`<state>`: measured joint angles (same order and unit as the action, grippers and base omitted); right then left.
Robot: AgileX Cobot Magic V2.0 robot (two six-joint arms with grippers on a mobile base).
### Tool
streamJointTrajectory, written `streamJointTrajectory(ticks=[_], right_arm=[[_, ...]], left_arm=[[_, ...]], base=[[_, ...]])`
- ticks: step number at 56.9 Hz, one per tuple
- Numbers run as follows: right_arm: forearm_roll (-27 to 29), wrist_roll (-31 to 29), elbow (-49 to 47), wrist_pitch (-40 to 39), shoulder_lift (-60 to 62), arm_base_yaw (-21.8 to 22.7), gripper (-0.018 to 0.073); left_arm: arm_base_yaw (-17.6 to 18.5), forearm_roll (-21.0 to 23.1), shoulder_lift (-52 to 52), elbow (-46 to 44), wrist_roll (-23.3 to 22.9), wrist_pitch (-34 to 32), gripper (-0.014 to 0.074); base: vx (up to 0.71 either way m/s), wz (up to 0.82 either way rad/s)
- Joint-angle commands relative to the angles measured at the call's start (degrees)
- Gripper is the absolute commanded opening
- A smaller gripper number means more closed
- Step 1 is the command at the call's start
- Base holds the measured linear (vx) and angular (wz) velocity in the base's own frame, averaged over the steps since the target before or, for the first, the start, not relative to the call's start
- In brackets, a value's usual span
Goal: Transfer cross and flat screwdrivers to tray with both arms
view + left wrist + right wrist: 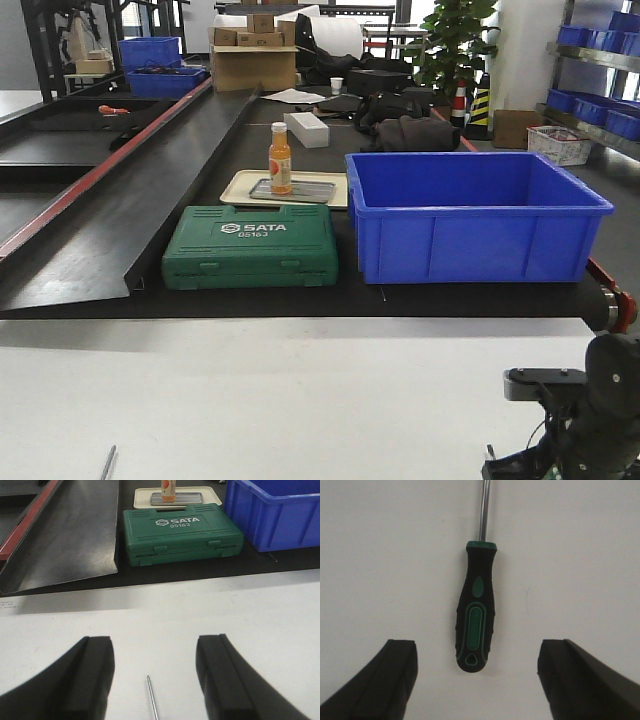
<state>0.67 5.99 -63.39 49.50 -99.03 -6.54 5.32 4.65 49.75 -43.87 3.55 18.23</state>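
My right pincer [477, 647] hangs released just over the white counter [580, 555], its two fingers spread wide on either side of a screwdriver [476, 620] and touching nothing. The screwdriver lies flat between them, its black-and-green handle toward me and its steel shaft running straight away, out of the top of the wrist view. The tip is out of sight there, so I cannot tell cross from flat. My left pincer [154, 645] is released too, fingers parted. Between them lies the thin shaft of a second screwdriver [152, 697], tip pointing away and handle hidden below the frame. That tip is too small for me to read. Farther out the white counter ends and a black counter [300, 300] begins. At its near edge sits a closed green case [250, 247], with a blue bin [470, 215] just beside it on the right. Left of the case a dark ramp [150, 180] slopes away. Behind the case lies the cream tray [236, 187], which carries a metal plate [305, 191] with a bottle [281, 158] standing upright on it. Both screwdrivers lie on the white counter, well apart from the tray.
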Motion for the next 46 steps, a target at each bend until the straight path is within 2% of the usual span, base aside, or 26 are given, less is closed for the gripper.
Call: streamJointTrajectory(ticks=[1,46], right_arm=[[0.2,-0.6,-1.8,-2.4,-0.4,0.4,0.0549],[0.1,-0.2,-1.8,-9.9,-12.5,0.4,0.0526]], left_arm=[[-0.2,0.1,-0.5,-1.2,-0.3,-4.1,0.0496],[-0.2,0.1,-0.5,-1.1,-0.3,-3.8,0.0496]], base=[[0.00,0.00],[0.00,0.00]])
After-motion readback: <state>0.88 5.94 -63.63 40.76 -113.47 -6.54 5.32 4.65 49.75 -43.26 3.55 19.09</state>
